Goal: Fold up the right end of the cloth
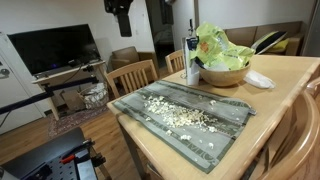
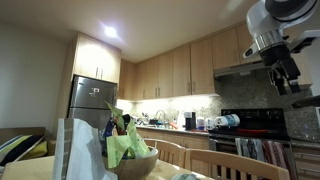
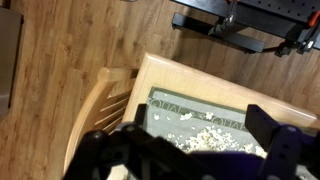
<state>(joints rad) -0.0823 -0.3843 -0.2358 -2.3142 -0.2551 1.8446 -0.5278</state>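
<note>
The cloth (image 1: pixel 185 118) lies flat on the wooden table (image 1: pixel 285 75), grey-green with loose cream pieces scattered over its middle. In the wrist view the cloth (image 3: pixel 195 118) lies far below, one end near the table edge. My gripper (image 1: pixel 121 12) hangs high above the scene at the top of an exterior view; it also shows at the top right of the other exterior view (image 2: pixel 285 75). In the wrist view its dark fingers (image 3: pixel 185 150) stand wide apart with nothing between them.
A wooden bowl (image 1: pixel 222 72) with green plastic packaging stands behind the cloth, a small white napkin (image 1: pixel 259 79) beside it. Wooden chairs (image 1: pixel 132 76) line the table's sides. A TV and stand (image 1: pixel 55 50) are at the far left.
</note>
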